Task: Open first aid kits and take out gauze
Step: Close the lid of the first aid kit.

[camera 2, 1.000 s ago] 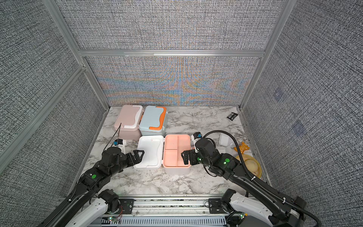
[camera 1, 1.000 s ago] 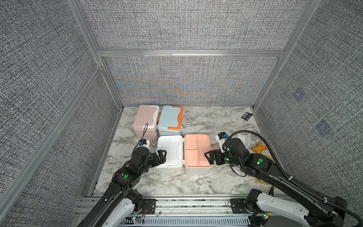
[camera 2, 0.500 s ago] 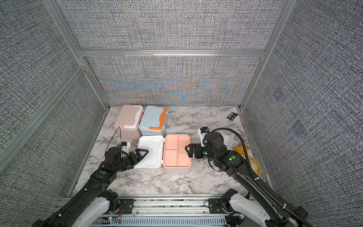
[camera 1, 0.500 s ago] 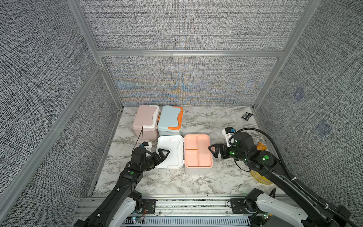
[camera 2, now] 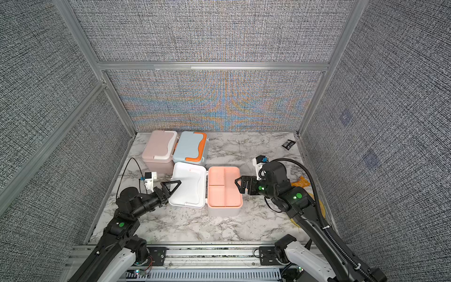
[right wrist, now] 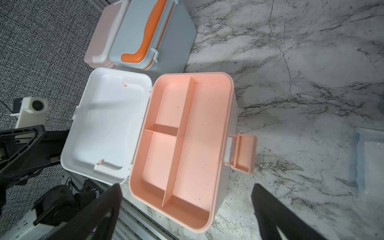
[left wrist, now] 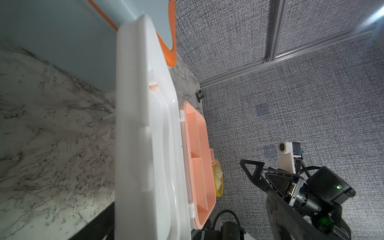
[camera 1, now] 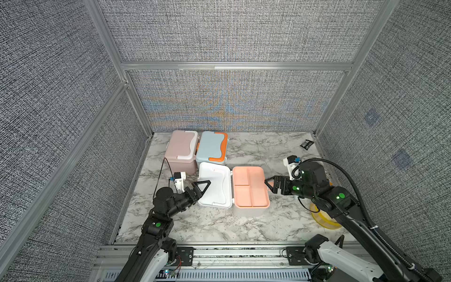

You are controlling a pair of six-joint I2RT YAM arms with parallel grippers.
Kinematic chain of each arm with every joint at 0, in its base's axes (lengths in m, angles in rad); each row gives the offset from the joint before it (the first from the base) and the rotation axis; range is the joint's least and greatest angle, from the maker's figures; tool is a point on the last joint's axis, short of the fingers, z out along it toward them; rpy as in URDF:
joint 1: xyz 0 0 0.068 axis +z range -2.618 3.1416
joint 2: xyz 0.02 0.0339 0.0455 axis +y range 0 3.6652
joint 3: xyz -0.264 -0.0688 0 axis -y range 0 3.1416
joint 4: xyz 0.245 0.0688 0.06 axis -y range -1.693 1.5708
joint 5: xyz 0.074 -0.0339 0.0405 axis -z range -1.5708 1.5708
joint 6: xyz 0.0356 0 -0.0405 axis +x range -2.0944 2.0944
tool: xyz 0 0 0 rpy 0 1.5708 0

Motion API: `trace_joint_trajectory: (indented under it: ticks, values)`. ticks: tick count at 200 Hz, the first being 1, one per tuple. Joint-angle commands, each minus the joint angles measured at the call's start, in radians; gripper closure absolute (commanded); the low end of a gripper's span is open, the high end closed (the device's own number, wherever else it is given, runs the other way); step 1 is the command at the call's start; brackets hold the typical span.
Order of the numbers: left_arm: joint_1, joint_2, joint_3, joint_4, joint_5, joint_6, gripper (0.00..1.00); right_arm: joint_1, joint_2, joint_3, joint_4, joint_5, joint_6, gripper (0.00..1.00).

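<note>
three first aid kits: pink kit (camera 1: 181, 149) and blue kit (camera 1: 211, 146) closed, side by side beyond the left gripper (camera 1: 203, 187). the white kit (camera 1: 247, 211) lies open between both grippers, lid (camera 1: 216, 193) tilted up, its peach tray (right wrist: 193, 75) showing three bare compartments. the right gripper (camera 1: 270, 185) is spread wide, grasping nothing, just beside the tray. the left gripper sits at the lid's edge, grip unclear. one clear-wrapped pad, possibly gauze (right wrist: 369, 164), lies near the right gripper.

Black left arm (camera 1: 168, 201), black right arm (camera 1: 314, 177), white base shells (camera 1: 341, 256), green joint lights (camera 1: 342, 195), ribbed black cable (camera 1: 360, 200), triangular black fingers (right wrist: 268, 207)
</note>
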Motion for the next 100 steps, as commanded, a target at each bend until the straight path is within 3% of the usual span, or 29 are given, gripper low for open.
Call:
trace_joint_trajectory:
  ticks: [1,60,100]
  values:
    - [-0.001,-0.004,0.028,0.018,0.042,-0.026,0.01,-0.01,0.004,-0.012,0.011,-0.038,0.016,0.01]
    - [-0.008,0.071,0.105,0.042,0.088,-0.039,0.01,-0.041,0.009,-0.041,0.066,-0.094,0.053,0.01]
    - [-0.061,0.142,0.186,0.05,0.07,-0.02,0.01,-0.062,0.0,-0.046,0.068,-0.097,0.053,0.01]
